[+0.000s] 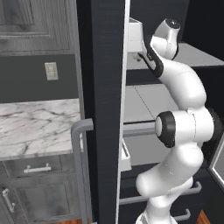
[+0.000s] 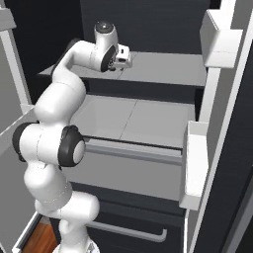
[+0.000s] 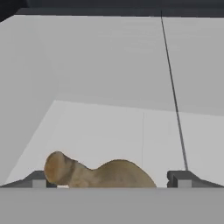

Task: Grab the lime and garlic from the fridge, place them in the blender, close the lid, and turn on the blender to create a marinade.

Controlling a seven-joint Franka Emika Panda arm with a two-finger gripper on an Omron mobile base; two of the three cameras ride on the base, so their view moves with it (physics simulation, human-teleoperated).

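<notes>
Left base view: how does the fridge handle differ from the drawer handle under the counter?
The fridge handle is a thick grey bar standing upright with a curved top; the drawer handle is a thin pale bar lying level. The fridge handle sits on a black door, the drawer handle on a grey front. Both are bars standing off their fronts.

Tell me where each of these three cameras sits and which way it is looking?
Left base view: behind the arm on its left, looking forward past the tall black fridge's open door at pale grey shelves; the white arm fills the right.
Right base view: behind on the right, facing the same shelves; the arm rises on the left, its tool over the upper shelf.
Hand view: on the hand, looking along a shelf; the tan lumpy garlic bulb lies between the open tool's dark fingertips.
Both base views share fridge and arm.
</notes>
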